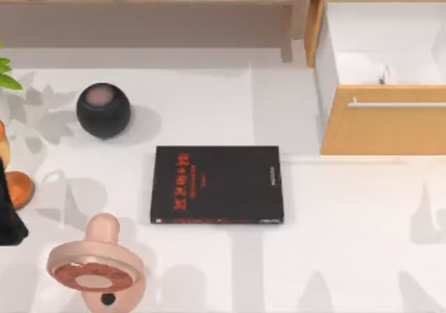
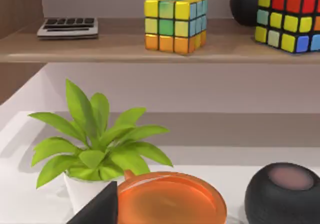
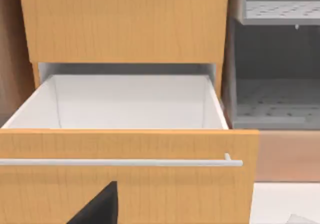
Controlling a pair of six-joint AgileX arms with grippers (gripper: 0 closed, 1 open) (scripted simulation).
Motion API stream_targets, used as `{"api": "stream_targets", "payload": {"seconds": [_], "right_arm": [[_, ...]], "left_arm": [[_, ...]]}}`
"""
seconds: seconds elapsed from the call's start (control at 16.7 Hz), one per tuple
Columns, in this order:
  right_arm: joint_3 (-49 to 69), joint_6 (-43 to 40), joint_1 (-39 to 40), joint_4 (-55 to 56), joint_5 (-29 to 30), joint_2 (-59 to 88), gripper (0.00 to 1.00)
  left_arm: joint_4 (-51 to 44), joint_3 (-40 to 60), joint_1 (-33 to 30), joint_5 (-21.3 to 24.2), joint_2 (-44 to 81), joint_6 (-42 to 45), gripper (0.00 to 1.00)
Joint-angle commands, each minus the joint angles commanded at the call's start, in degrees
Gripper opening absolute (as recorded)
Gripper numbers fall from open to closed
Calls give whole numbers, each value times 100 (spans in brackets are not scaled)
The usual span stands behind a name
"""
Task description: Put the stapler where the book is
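Book: the book (image 1: 217,185) lies flat in the middle of the table, black cover up, red lettering towards the top view's left, nothing on it.
Stapler: I cannot pick it out with certainty. A thin pale grey sliver (image 1: 382,77) shows just behind the front panel of the open drawer (image 1: 383,121) at the table's right, and that may be it.
Handling, my judgement: a slim stapler should be light, stiff and hard-shelled, and a little slippery along its smooth top. I would pinch it across its narrow width near the middle so it does not swing. The book underneath is rigid and flat, so it should make a steady landing place.
Left gripper: the left gripper (image 2: 97,209) is a dark wedge at the table's left, near the plant (image 2: 100,139) and the orange dish (image 2: 170,199). I cannot tell whether its grip is apart or together.
Right gripper: the right gripper (image 3: 100,206) is a dark wedge facing the drawer's wooden front. Its grip state I cannot tell either.
Hard to make out: in the right wrist view the drawer's floor lies below its front panel, so whatever sits low inside is hidden.
Not to be mistaken: the pink handled object (image 1: 97,268) and the black speaker (image 1: 103,109) are well apart from the book.
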State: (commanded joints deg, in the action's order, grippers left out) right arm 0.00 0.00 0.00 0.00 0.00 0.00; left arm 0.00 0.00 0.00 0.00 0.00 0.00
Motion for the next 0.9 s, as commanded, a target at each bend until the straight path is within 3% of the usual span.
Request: {"api": "stream_targets", "payload": {"seconds": [0.42,0.9], "right_arm": [[876,56,57,-597,7,886,100],[4902,272,301,-2904,30,5188,100]], "left_arm": [[0,0,0,0,0,0,100],[0,0,0,0,0,0,100]]}}
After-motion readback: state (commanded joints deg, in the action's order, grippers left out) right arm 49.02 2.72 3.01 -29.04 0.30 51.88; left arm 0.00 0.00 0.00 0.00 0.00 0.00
